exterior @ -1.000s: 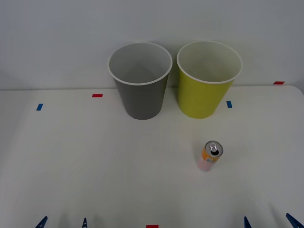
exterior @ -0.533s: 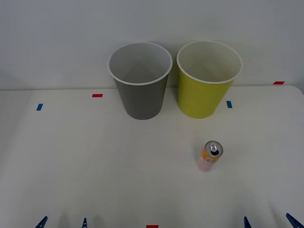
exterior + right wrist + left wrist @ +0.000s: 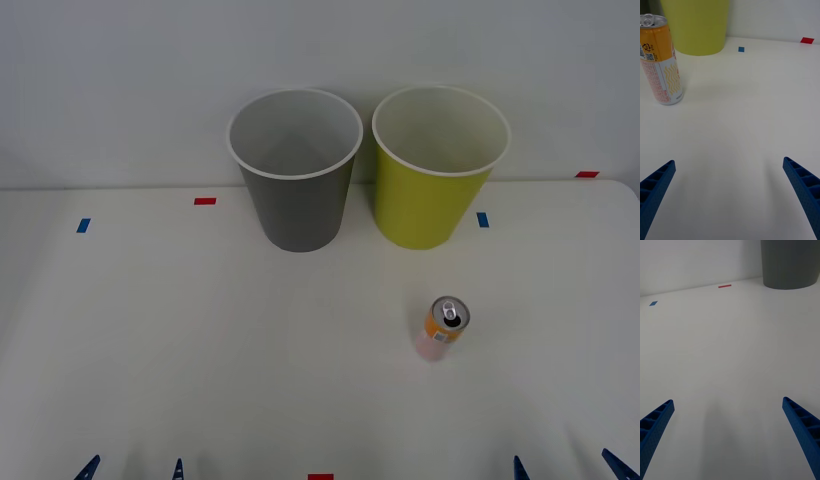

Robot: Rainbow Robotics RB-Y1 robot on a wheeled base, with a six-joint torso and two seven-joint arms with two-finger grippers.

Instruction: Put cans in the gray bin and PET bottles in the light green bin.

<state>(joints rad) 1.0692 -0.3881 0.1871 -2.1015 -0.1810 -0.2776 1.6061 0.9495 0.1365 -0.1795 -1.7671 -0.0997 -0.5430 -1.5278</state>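
An orange and pale pink can point(image 3: 442, 328) stands upright on the white table, in front of the light green bin point(image 3: 436, 190). The gray bin point(image 3: 296, 195) stands just left of the green one at the back. In the right wrist view the can point(image 3: 660, 62) is ahead of my open right gripper point(image 3: 730, 195), off to one side, with the light green bin point(image 3: 696, 26) behind it. My right gripper point(image 3: 565, 467) sits at the near table edge, right of the can. My left gripper point(image 3: 132, 468) is open at the near left edge, with the gray bin point(image 3: 790, 264) far ahead.
Small red tape marks point(image 3: 205, 201) and blue tape marks point(image 3: 83, 225) dot the white table point(image 3: 200, 330). A pale wall rises right behind the two bins.
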